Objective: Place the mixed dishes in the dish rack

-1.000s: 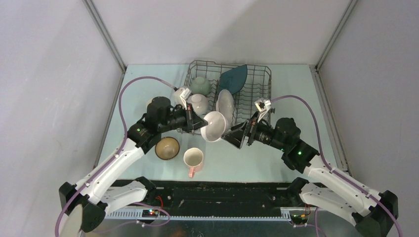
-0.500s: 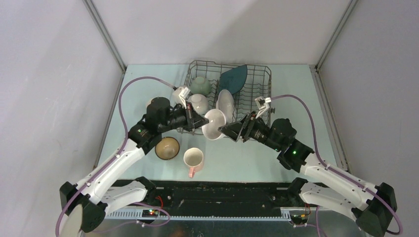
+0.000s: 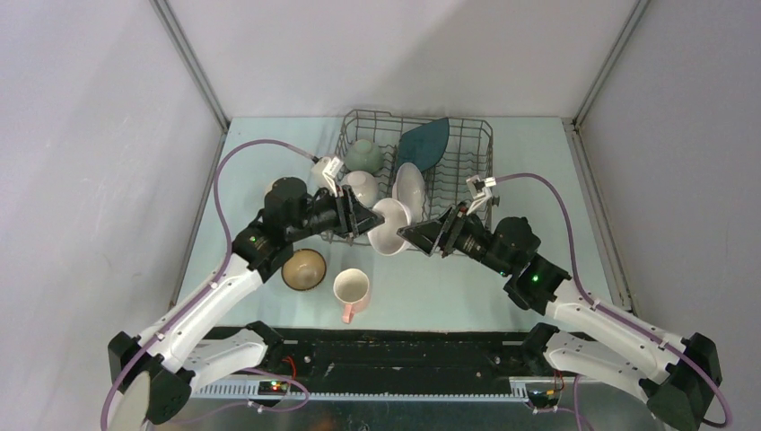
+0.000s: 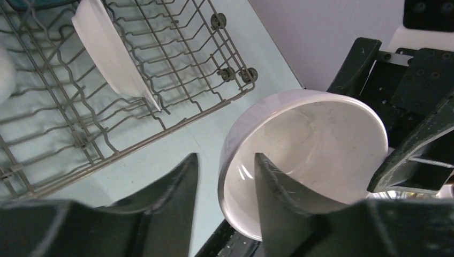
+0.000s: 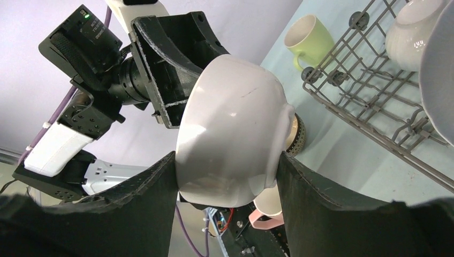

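A white bowl (image 3: 388, 226) hangs on its side above the table, just in front of the dish rack (image 3: 467, 153). My right gripper (image 5: 226, 160) is shut on this bowl (image 5: 235, 123), one finger at its rim and the other at its base. My left gripper (image 4: 226, 157) is open and straddles the bowl's rim (image 4: 321, 139): one finger is inside, and there is a gap at the outer finger. The rack holds a pale green bowl (image 3: 364, 154), another white bowl (image 3: 362, 187), a white plate (image 3: 409, 190) and a dark teal plate (image 3: 424, 141).
A brown bowl (image 3: 303, 268) and a pink mug (image 3: 351, 292) stand on the table near the left arm. A pale yellow-green mug (image 5: 309, 33) sits beside the rack's left corner. The two grippers face each other closely at the rack's front edge.
The right gripper rose slightly at the bowl and closed on it. The left gripper, shut on the rim before, has opened.
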`<state>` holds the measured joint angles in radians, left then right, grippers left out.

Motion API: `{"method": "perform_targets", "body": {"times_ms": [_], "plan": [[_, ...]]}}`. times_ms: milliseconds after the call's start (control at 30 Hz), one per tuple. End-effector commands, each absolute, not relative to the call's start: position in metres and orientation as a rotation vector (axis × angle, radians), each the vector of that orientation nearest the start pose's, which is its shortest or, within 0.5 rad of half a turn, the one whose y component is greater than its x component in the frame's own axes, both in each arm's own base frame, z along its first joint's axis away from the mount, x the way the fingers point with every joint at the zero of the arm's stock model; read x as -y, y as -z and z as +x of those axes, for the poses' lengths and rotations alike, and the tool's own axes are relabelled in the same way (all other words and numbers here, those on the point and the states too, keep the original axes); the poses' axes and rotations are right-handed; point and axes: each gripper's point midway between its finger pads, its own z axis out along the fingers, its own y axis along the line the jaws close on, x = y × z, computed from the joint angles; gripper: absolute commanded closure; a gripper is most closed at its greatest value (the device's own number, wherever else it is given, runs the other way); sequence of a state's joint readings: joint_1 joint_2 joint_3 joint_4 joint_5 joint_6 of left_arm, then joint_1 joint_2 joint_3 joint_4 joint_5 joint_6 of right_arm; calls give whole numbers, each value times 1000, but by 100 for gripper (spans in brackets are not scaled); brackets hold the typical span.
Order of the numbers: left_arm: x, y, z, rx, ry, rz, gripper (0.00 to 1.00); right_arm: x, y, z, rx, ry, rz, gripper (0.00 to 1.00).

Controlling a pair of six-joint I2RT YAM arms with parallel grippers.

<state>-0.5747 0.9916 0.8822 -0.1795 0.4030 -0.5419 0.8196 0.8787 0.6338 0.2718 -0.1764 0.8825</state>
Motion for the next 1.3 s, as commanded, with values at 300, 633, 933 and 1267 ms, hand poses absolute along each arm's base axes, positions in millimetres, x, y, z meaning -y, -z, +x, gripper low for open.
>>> {"method": "perform_targets", "body": {"times_ms": [300, 633, 933, 1267], "plan": [[226, -274, 231, -1990, 960, 295, 23, -246, -299, 220, -1709, -1197, -47, 100], [171, -304, 214, -1976, 729, 188, 1, -172, -273, 252, -1749, -759, -63, 100], [128, -318, 207, -1902, 532, 156, 0, -120, -258, 294, -1762, -224, -213, 100], [128, -314, 212, -1903, 492, 199, 0, -163, -244, 318, -1557, -27, -943, 100]]}}
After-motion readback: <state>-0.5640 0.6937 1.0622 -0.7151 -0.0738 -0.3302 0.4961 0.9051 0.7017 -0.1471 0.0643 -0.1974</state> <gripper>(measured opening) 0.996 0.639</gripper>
